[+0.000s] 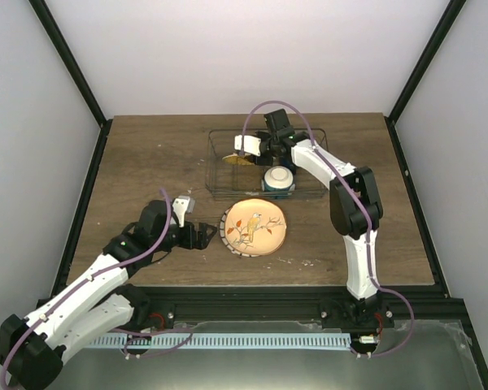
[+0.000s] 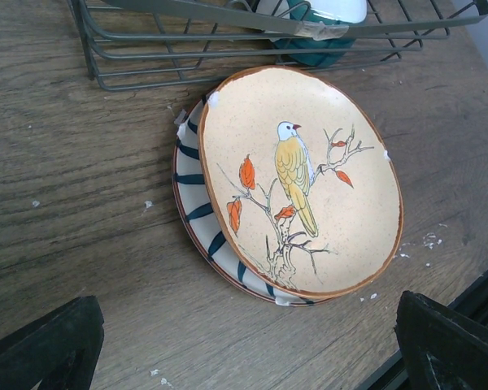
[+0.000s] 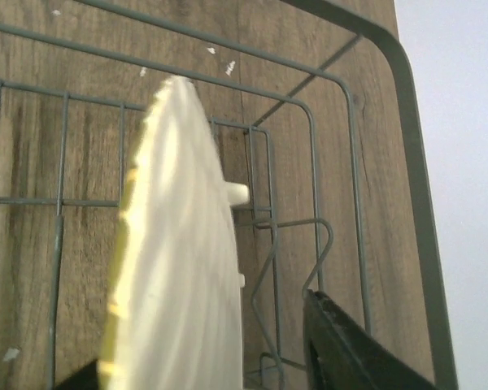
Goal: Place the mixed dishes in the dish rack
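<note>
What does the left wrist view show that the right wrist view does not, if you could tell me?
Only the left wrist view: the bird plate resting on a blue-striped plate on the table, with a teal-and-white dish behind them inside the dish rack. Only the right wrist view: a pale, yellow-edged plate standing on edge among the rack's wire dividers. Both: the wire rack and the wooden table.
</note>
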